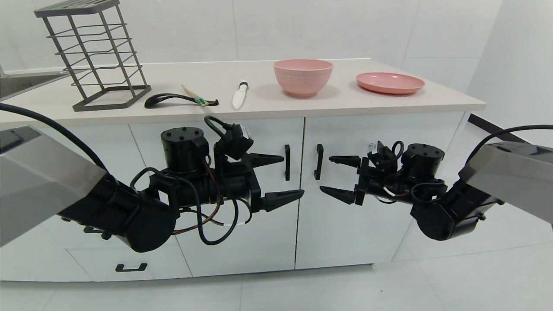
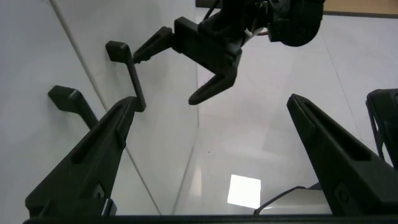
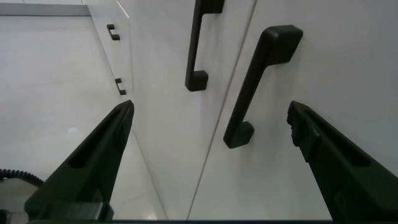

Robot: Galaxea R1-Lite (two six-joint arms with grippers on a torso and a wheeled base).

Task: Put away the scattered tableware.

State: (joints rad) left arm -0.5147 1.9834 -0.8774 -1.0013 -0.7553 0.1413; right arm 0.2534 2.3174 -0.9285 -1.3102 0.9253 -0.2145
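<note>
On the beige counter (image 1: 380,101) lie a black spoon (image 1: 162,99), wooden chopsticks (image 1: 194,96) and a white-handled utensil (image 1: 239,96). A pink bowl (image 1: 303,76) stands upright to their right, with a pink plate (image 1: 389,82) flat beyond it. Both arms hang below the counter edge, in front of the white cabinet doors. My left gripper (image 1: 293,176) (image 2: 210,102) is open and holds nothing. Facing it a short way off, my right gripper (image 1: 325,174) (image 3: 210,107) (image 2: 165,78) is also open and bare.
A dark wire rack (image 1: 97,54) stands at the counter's left end beside a sink (image 1: 21,84). Two black door handles (image 1: 287,162) (image 1: 319,161) (image 3: 255,87) sit close behind the fingertips. A drawer handle (image 1: 131,267) is low on the left. White floor tiles lie below.
</note>
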